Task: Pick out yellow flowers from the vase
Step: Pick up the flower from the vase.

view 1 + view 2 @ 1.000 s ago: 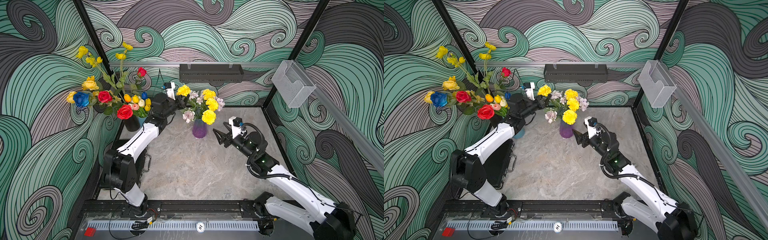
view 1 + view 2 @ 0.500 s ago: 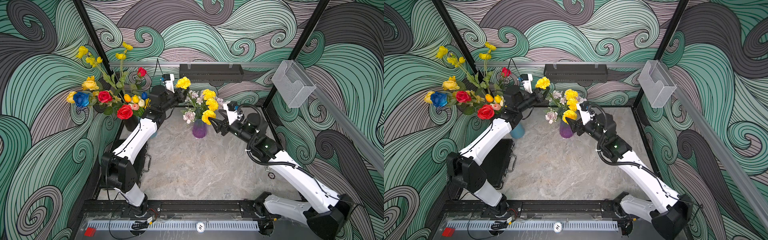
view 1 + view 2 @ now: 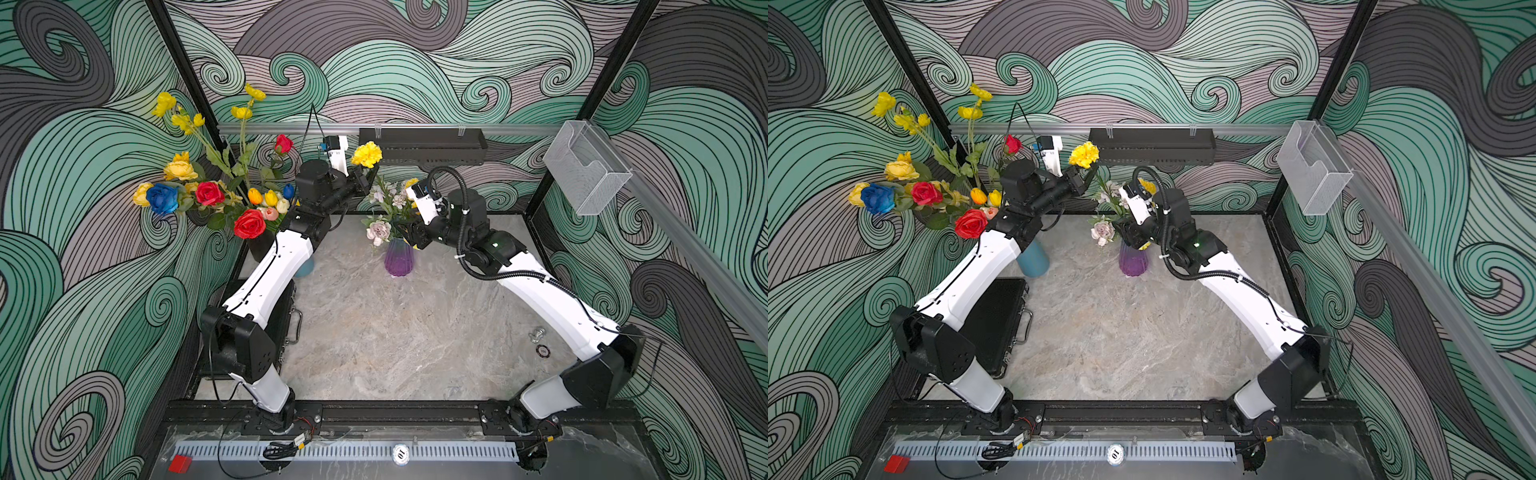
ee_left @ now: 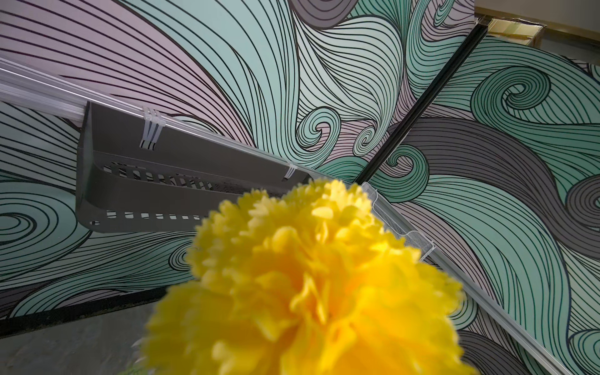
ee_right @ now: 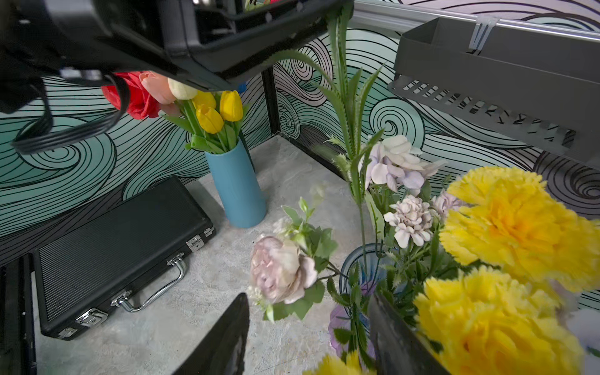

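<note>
1. Marbled tabletop (image 3: 374, 332) in both top views: left gripper (image 3: 371, 174) pinches the stem of a yellow pom-pom (image 3: 366, 154), upper centre, above the purple vase (image 3: 398, 257).
2. Left wrist: that bloom looms close, blurred.
3. Right wrist: right gripper (image 5: 308, 298) jaws gape around stems at the vase; other yellow blooms (image 5: 519, 227) beside.

Ribbed vase (image 3: 398, 259) centre rear of table (image 3: 374, 340); cylinder vase (image 3: 1034, 259) to its left; case (image 3: 994, 324) before that; tray (image 3: 422, 145) on rail (image 3: 519, 129) behind.
</note>
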{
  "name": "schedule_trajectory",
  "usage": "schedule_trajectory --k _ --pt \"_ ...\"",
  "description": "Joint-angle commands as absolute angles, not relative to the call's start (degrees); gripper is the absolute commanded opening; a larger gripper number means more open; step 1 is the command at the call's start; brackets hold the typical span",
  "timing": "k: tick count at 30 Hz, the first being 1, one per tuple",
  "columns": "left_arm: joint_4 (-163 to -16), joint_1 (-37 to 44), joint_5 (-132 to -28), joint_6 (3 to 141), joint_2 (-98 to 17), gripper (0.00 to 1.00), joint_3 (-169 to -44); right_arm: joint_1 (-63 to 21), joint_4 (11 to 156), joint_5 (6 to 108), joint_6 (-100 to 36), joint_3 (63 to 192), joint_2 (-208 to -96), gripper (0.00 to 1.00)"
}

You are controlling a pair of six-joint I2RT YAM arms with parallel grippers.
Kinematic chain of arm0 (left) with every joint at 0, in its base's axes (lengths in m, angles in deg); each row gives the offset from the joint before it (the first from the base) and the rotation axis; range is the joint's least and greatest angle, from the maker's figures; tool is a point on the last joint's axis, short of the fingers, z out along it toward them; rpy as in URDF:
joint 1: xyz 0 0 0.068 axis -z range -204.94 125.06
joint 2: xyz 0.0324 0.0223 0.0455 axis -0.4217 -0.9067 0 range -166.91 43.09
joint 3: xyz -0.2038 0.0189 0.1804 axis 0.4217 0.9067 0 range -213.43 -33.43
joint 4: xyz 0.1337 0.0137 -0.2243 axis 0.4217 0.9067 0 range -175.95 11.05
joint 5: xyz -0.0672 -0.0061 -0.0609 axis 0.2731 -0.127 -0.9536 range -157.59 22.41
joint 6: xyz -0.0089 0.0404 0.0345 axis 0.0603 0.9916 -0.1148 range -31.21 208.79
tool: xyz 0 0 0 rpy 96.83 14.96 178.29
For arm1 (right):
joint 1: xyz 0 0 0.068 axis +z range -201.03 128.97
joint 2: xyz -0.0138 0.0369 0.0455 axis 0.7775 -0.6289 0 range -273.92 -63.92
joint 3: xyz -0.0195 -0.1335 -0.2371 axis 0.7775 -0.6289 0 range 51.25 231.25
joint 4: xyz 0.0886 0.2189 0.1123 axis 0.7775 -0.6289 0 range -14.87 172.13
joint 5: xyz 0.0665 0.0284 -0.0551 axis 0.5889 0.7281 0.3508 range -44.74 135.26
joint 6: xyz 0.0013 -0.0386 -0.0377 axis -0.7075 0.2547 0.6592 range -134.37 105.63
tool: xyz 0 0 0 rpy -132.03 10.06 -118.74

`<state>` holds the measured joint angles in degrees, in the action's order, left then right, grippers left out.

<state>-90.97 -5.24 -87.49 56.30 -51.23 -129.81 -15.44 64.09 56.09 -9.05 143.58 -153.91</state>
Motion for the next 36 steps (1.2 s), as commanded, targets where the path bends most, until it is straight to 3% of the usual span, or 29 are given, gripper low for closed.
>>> schedule_trajectory --k 1,20,36 --pt "-90.2 -4.8 -87.3 57.8 -51.6 0.16 -132.1 -14.9 62.1 54.1 -6.0 146.6 -155.4 0.56" --pt "-90.1 -4.7 -87.2 57.9 -50.7 0.16 -133.0 -13.7 55.5 48.3 -0.8 161.6 -168.2 0.32" --pt "-90.0 -4.7 -86.9 57.9 -50.4 0.15 -133.6 -12.9 55.9 41.2 0.6 164.6 -171.2 0.3"
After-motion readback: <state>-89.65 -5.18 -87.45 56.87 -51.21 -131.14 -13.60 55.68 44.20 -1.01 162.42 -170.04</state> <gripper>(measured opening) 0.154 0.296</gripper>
